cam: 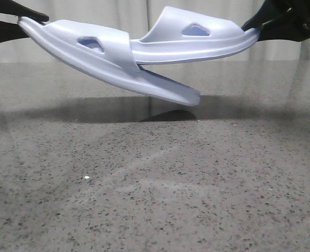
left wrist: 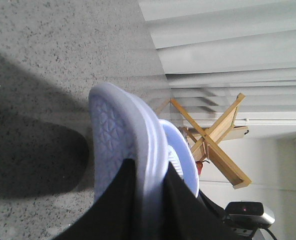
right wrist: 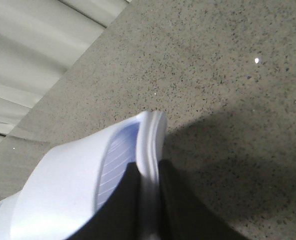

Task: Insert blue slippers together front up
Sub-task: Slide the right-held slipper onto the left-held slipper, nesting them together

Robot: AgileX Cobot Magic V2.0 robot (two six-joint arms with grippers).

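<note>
Two pale blue slippers hang in the air above the table. My left gripper (cam: 31, 20) is shut on the toe of the left slipper (cam: 92, 58), which slopes down to the right with its heel (cam: 189, 98) lowest. My right gripper (cam: 252, 27) is shut on the toe of the right slipper (cam: 196, 42), which lies nearly level; its heel end passes under the left slipper's strap (cam: 99, 44). In the left wrist view the black fingers (left wrist: 112, 205) clamp the slipper's rim (left wrist: 150, 150). The right wrist view shows fingers (right wrist: 180, 200) pinching the other slipper's rim (right wrist: 150, 145).
A speckled grey stone table (cam: 155, 184) lies below, with the slippers' shadow (cam: 118, 110) on it. White curtains (cam: 144, 16) hang behind. A wooden cross-legged stand (left wrist: 218, 135) and a camera (left wrist: 248, 212) appear in the left wrist view.
</note>
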